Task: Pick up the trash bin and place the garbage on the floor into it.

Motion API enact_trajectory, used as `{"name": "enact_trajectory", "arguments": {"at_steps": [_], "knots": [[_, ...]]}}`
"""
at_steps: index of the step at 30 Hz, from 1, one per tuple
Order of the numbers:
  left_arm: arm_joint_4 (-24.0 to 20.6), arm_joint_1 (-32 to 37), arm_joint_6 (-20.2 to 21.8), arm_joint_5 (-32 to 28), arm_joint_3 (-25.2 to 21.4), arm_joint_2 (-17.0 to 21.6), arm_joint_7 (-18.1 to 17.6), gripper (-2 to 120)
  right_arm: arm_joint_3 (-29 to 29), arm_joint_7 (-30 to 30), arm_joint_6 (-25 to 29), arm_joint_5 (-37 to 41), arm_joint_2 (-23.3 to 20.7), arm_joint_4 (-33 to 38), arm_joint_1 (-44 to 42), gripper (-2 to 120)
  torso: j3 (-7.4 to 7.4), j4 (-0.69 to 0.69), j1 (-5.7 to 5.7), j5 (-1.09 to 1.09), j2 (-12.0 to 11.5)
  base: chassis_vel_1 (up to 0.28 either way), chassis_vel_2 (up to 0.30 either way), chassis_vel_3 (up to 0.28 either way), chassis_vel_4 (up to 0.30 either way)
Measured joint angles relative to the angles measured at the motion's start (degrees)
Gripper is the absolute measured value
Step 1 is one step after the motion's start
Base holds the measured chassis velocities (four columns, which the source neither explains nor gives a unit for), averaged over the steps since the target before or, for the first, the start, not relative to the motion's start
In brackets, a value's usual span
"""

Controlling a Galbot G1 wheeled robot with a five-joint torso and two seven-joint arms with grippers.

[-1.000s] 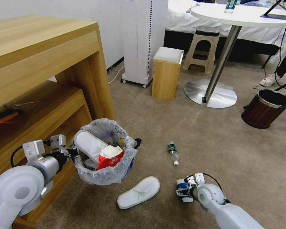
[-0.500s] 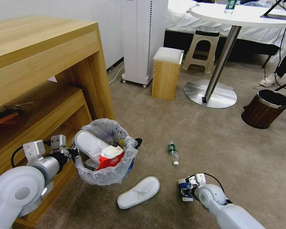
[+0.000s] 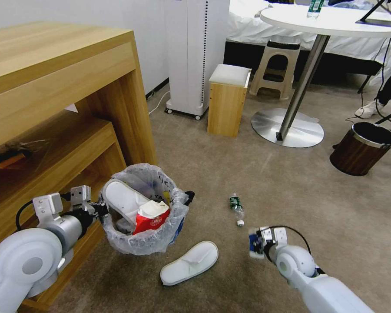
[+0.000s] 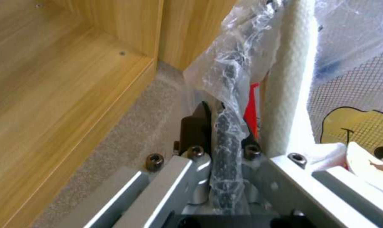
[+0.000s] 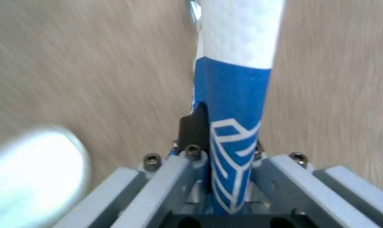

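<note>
In the head view, the right gripper (image 3: 255, 246) is seen slightly higher and further right than 1 second ago, with the blue cup (image 3: 253, 248) now tipped up off the floor (image 3: 291, 195) and carried in its closed jaws. From this it is judged that the cup has been lifted clear and is ready to be brought across to the trash bin (image 3: 143, 213). The bin is held off the carpet by the left gripper (image 3: 101, 209), clamped on the near rim beside the wooden shelf unit (image 3: 61, 100); its place has hardly altered. 1 white slipper (image 3: 124, 201) and a red wrapper (image 3: 148, 219) are already inside it. A 2nd slipper (image 3: 190, 262) and a small bottle (image 3: 236, 208) are left lying on the carpet between bin and right arm, so the task is judged to be partly done.

In the left wrist view, the left gripper (image 4: 219, 139) is shown shut on the bag-covered rim, the crinkled liner (image 4: 231, 72) being pinched between its fingers, with the slipper (image 4: 291, 79) just beyond.

In the right wrist view, the right gripper (image 5: 225, 139) is shown closed on the blue cup (image 5: 236, 95), above blurred carpet.

The surface is a beige short-pile carpet. Behind stand a round white table (image 3: 330, 21) on a metal foot, a plastic stool (image 3: 276, 65), a small wooden stool (image 3: 228, 100) and a brown wood-grain bin (image 3: 361, 148)
</note>
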Motion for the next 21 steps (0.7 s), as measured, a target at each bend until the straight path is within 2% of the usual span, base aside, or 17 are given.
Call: {"name": "enact_trajectory", "arguments": {"at_steps": [1,7,8,11,12,14,16,19,21], "knots": [[0.0,0.0,0.0,0.0,0.0,0.0,0.0,0,0.0,0.0,0.0,0.0,0.0,0.0,0.0,0,0.00,0.00,0.00,0.00,0.0,0.000,0.000,0.000,0.000],[0.1,0.2,0.0,1.3,2.0,0.5,0.1,0,3.0,-5.2,9.3,-0.5,-1.8,7.0,3.9,0,0.00,0.01,0.00,-0.01,0.0,0.000,0.000,0.000,0.000],[0.1,0.2,0.0,1.3,2.0,0.5,0.1,0,3.0,-5.2,9.3,-0.5,-1.8,7.0,3.9,0,0.00,0.01,0.00,-0.01,0.0,0.000,0.000,0.000,0.000],[0.3,0.1,0.0,1.5,2.7,1.3,0.2,0,3.2,-9.1,14.7,-1.8,-2.4,8.8,6.0,0,0.00,0.00,0.00,-0.01,0.0,0.000,0.000,0.000,0.000],[0.3,0.1,0.0,1.5,2.7,1.3,0.2,0,3.2,-9.1,14.7,-1.8,-2.4,8.8,6.0,0,0.00,0.00,0.00,-0.01,0.0,0.000,0.000,0.000,0.000],[0.3,0.0,0.1,1.6,3.1,2.0,0.4,0,3.0,-12.5,19.3,-3.2,-2.4,9.1,7.6,0,0.00,0.00,0.00,-0.01,0.0,0.000,0.000,0.000,0.000],[0.3,-0.1,0.2,1.6,3.4,2.2,0.5,0,2.7,-14.0,21.0,-3.5,-2.4,9.1,8.5,5,0.00,0.00,0.00,0.00,0.0,0.000,0.000,0.000,0.000],[0.5,-0.3,0.3,2.1,5.0,2.8,0.6,0,1.5,-17.2,24.2,-2.9,-2.1,9.3,11.0,18,0.00,0.00,0.00,0.00,0.0,0.000,0.000,0.000,0.000],[0.6,-0.4,0.3,2.3,5.5,2.9,0.7,0,1.2,-18.1,24.7,-2.6,-2.1,9.5,11.7,18,0.00,0.00,0.00,0.00,0.0,0.000,0.000,0.000,0.000]]}}
